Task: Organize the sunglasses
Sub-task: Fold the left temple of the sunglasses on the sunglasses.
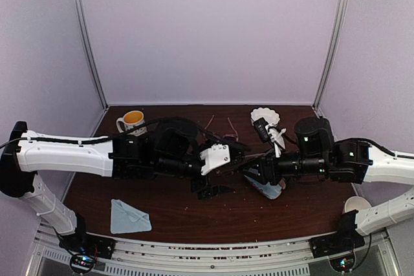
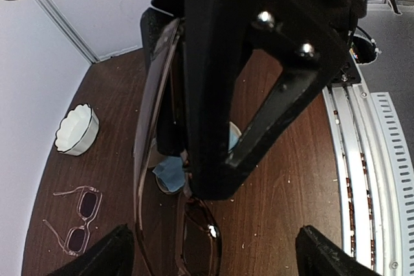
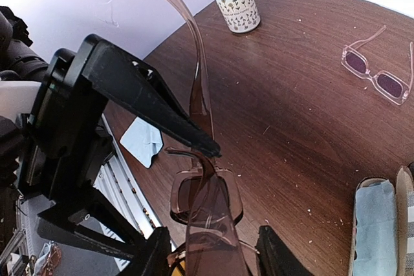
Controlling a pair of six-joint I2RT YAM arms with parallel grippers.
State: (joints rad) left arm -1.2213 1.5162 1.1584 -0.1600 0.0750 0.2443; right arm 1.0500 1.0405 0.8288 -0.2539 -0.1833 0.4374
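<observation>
- Two pairs are in play. The brown-tinted sunglasses [image 3: 207, 192] hang above the counter [image 3: 304, 127], clamped at their near end by the right fingers [image 3: 279, 256]. The pink-framed glasses [image 3: 378, 72] lie unfolded on the counter, well apart toward the back.
- The left fingers [image 2: 100, 256] stand wide apart and hold nothing. One of them lies right beside the raised temple arm [image 3: 197, 75], near its hinge. I cannot tell whether it touches.
- That temple arm sticks straight out from the frame, so the step in hand looks like folding it shut.
- To do this well, push with one left finger rather than pinching. Set it against the arm's outer face, up away from the hinge, and sweep toward the lenses.
- Ease off as the hinge nears its stop, because thin plastic can flex or snap.
- The right grip must hold firm, since a smooth frame may twist between the fingers under a sideways push.
- The tan striped case [image 3: 405, 211], lined with a blue cloth [image 3: 375, 224], lies open well below the right fingers. Both arms should be folded before lowering the sunglasses in.
</observation>
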